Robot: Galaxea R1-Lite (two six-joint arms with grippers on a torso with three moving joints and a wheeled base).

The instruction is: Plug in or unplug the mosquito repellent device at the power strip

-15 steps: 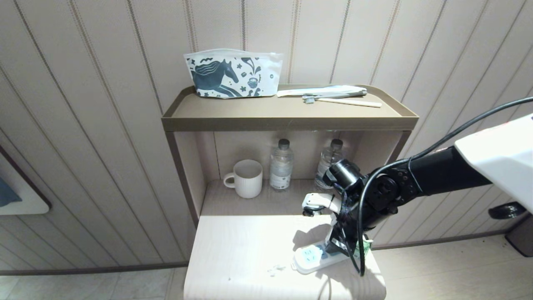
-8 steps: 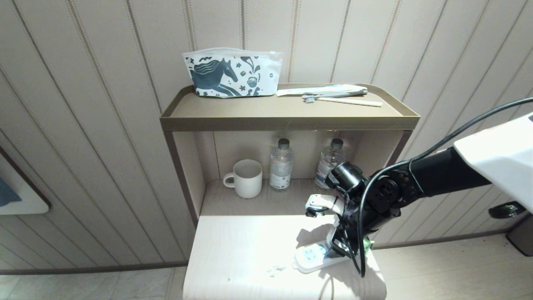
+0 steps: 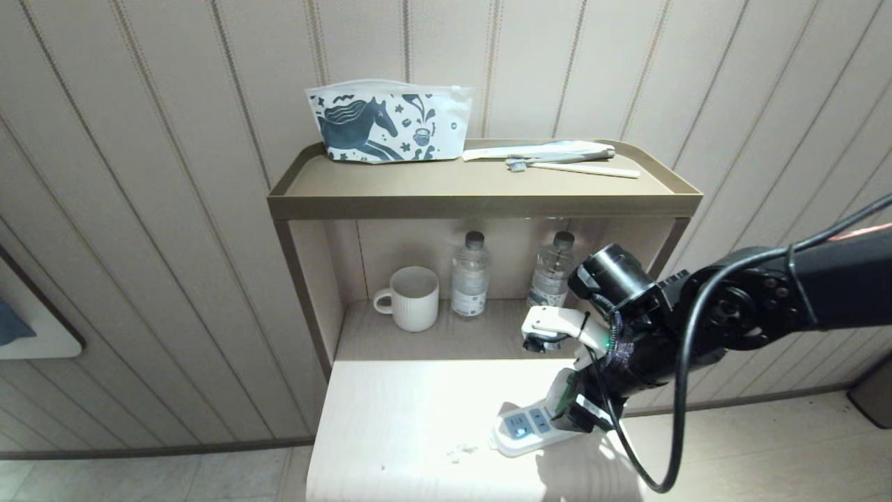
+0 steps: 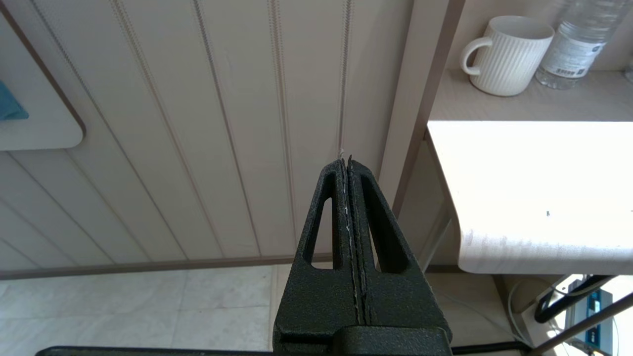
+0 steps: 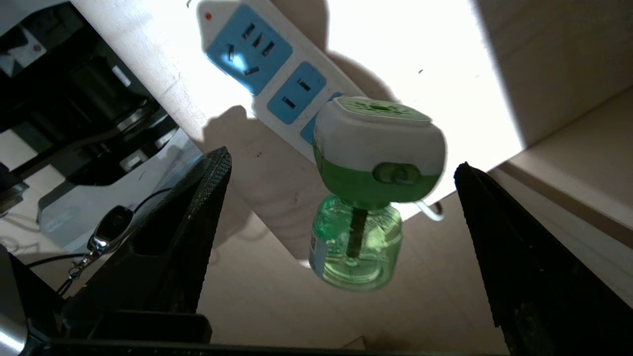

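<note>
The pale desk (image 3: 418, 418) carries the power strip (image 3: 521, 429) at its near right edge, and the mosquito repellent device (image 5: 378, 148) sits in a socket at the strip's right end, its green bottle hanging past the desk edge. The right claw (image 5: 341, 198) brackets it with jaws spread wide, touching nothing; the left claw (image 4: 349, 198) hangs shut, left of the desk. If the prongs are only partly seated, a brush from the arm could tip the device out or drag the light strip off the edge.
</note>
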